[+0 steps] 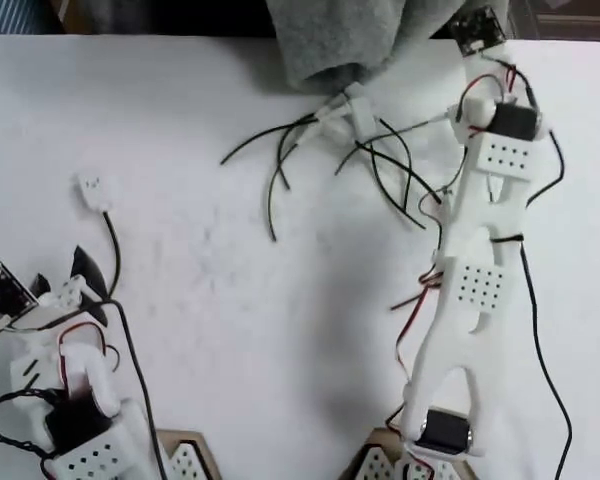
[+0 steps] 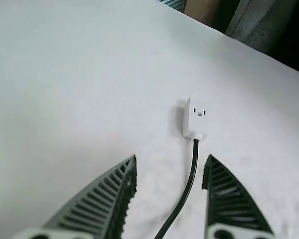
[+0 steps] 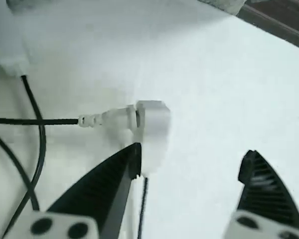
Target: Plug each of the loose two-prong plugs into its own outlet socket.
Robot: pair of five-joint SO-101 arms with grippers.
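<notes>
Your left claw [image 2: 170, 162] stands wide with nothing in it, low over the table [image 2: 65, 74] at the near left corner. The black cord [image 2: 190, 179] runs up between its two ribbed fingers to a small white socket [image 2: 195, 118] a little way ahead. Your right claw [image 3: 189, 157] is just as wide and also empty, stretched out to the far side of the table. A white connector [image 3: 152, 130] lies just beside one of its fingers, off to one side of the gap. I take this for the moment just after a release: no plug is lifted, and the one by the right claw is already mated with a socket. The next move looks to be drawing the right claw away from the joined pair. The left claw would need to go forward along the cord to pin the socket. The socket lies flat and alone, its face with two slots and a round hole turned upward, well apart from the tangle of wires [image 1: 380, 165] on the far side. The connector is a plug with a ribbed collar, seated in a boxy white socket block, with its thin black lead running out sideways. No prongs show, as it faces into that block. A second white block [image 3: 10, 47] lies nearby with its own lead, under the edge of a grey cloth [image 1: 360, 40].
</notes>
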